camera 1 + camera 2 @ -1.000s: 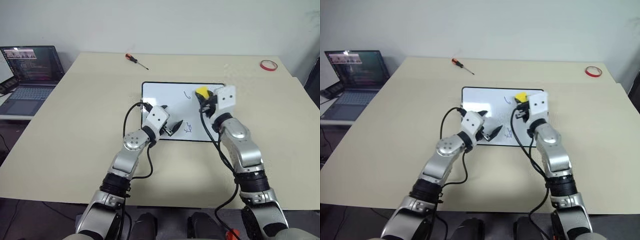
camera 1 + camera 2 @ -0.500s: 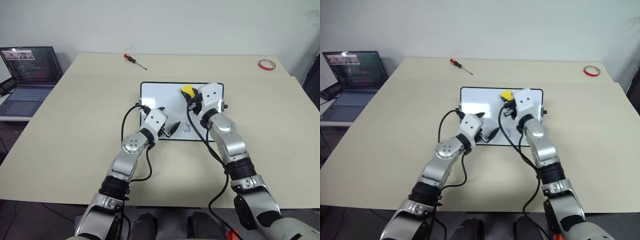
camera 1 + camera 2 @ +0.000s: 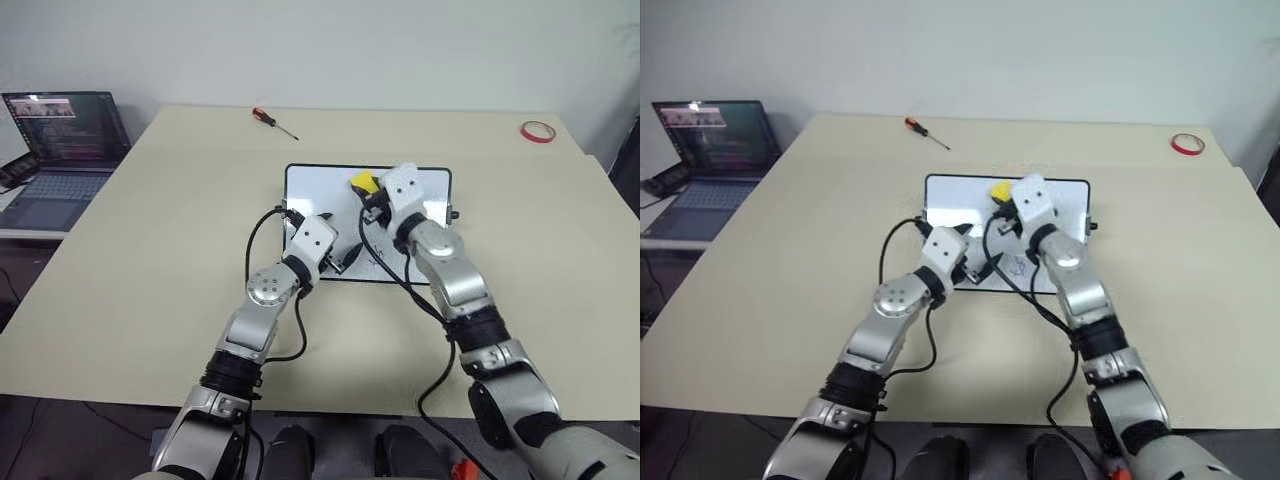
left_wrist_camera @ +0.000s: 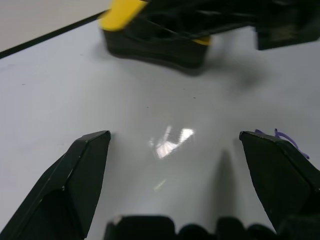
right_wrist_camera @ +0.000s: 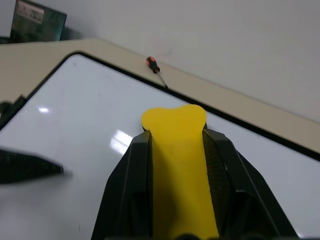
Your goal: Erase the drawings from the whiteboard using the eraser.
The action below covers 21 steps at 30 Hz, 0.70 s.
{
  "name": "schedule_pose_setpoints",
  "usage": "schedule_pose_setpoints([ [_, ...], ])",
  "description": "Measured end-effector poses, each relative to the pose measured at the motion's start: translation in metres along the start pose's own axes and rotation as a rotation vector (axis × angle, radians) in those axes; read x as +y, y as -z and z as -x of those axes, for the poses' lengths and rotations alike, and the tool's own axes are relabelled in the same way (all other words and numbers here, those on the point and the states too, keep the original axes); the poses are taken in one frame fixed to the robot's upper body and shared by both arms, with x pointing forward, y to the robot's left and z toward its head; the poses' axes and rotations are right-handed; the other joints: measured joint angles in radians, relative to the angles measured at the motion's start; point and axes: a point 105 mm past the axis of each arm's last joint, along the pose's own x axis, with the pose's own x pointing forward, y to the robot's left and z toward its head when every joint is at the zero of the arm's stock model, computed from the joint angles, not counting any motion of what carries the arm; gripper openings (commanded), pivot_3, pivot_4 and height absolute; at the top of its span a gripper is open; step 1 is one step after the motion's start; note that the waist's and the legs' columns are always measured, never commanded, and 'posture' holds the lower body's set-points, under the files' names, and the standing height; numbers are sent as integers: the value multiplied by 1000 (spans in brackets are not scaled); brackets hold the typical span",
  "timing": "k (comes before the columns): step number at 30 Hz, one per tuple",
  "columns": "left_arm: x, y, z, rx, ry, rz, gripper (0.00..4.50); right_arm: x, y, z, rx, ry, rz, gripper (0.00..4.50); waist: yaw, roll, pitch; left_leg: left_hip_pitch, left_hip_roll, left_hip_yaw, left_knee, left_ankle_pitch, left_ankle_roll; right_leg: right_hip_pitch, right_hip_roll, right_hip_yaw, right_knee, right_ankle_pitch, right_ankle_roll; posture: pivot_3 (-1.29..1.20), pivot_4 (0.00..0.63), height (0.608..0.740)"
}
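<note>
The whiteboard lies flat on the table in front of me. My right gripper is shut on the yellow eraser and holds it over the far middle of the board. The eraser's dark underside sits low at the white surface. In the right wrist view the eraser is clamped between both black fingers. My left gripper rests open at the board's near edge, with nothing between its fingers. One of the drawings, a blue scribble, lies beside its right fingertip and shows again as a scribble.
A screwdriver with an orange handle lies on the table beyond the board. A red tape ring sits at the far right corner. An open laptop stands on a side table to the left. Bare tabletop surrounds the board.
My right gripper has carried the eraser leftward across the far part of the board, over the spot where a small blue curl showed. The left gripper has stayed put.
</note>
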Motion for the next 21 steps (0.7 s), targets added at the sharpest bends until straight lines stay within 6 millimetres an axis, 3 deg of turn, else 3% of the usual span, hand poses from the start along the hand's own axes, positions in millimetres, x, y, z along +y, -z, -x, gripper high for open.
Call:
schedule_pose_setpoints([
  [11,-6,-6,-3,-23,5,18,4500,-24,20,35,140,68,35,1086,2,0,0,4,-1,-1,10,0,0,4,1,-1,10,0,1,0,150,740],
  [21,-7,-9,0,-34,17,10,4500,-23,13,33,101,73,-40,1086,-3,-1,0,2,-1,-1,10,0,0,1,1,0,11,0,0,0,150,740],
])
